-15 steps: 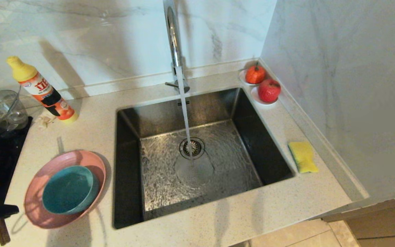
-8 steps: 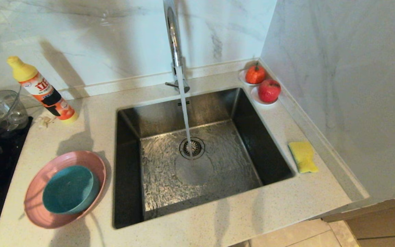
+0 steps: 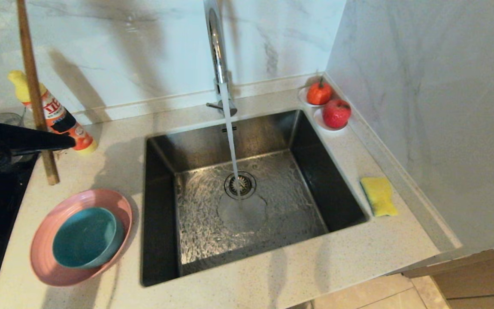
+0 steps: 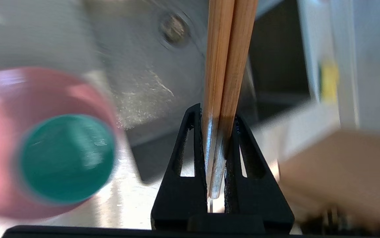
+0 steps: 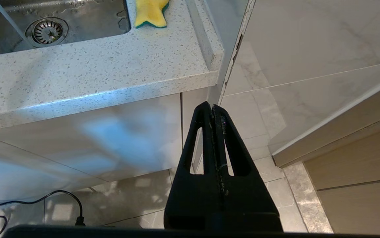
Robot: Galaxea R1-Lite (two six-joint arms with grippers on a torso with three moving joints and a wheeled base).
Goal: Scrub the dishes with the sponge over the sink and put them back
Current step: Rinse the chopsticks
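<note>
Standing at the counter's [image 3: 272,279] near-left corner: pink plate [image 3: 47,266], teal-blue bowl [image 3: 84,237] nested inside it, just beside the sink's left rim.
Hanging below the counter's front edge, over floor tiles: right gripper [image 5: 212,115], parked, fingers pressed together, nothing between them.
Sunk in the counter's middle: square stainless-steel sink [image 3: 195,240], round strainer drain [image 3: 240,184] at its centre, water [image 3: 231,141] running from the faucet onto the basin floor beside the drain.
Lying on the counter's right strip, between sink rim and side wall: yellow sponge [image 3: 379,196], green layer showing at its edge in the right wrist view.
Raised over the counter's left edge, beyond the plate: left gripper [image 3: 68,141], clamped tight on a pair of wooden chopsticks [image 3: 34,92], held close to upright, lower ends clear of the counter.
Standing near the back-left corner, partly behind the chopsticks: orange detergent bottle [image 3: 64,124] with yellow cap.
Rising from the back edge: chrome faucet [image 3: 216,47].
Resting in the back-right corner on small white dishes: two red fruits [image 3: 336,113].
</note>
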